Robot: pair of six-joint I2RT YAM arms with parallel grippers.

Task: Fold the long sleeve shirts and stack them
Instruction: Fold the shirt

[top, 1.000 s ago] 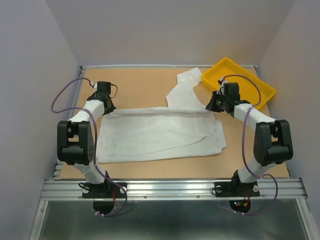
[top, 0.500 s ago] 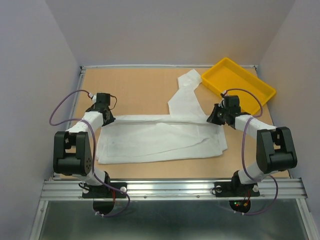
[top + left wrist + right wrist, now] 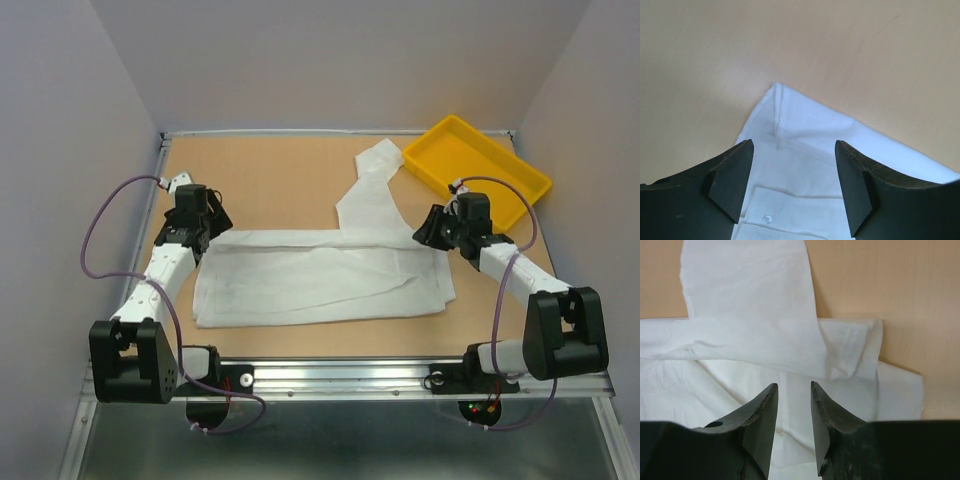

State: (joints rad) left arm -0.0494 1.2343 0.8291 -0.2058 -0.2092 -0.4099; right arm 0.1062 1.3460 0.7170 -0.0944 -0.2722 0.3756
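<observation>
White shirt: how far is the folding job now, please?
Done: the white shirt lies folded into a long band on the table. In hand: nothing is gripped; the left gripper hangs open over its far left corner, the right gripper, jaws slightly apart, over its far right edge. Left: one sleeve sticks out toward the yellow tray; it needs folding in, then more folds and stacking.

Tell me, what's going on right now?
Left gripper open, empty; right gripper slightly open, empty. Shirt half-folded flat, one sleeve sticking out. Nothing blocking.

thin matt cloth shirt [image 3: 320, 280], glossy plastic tray [image 3: 472, 160]
</observation>
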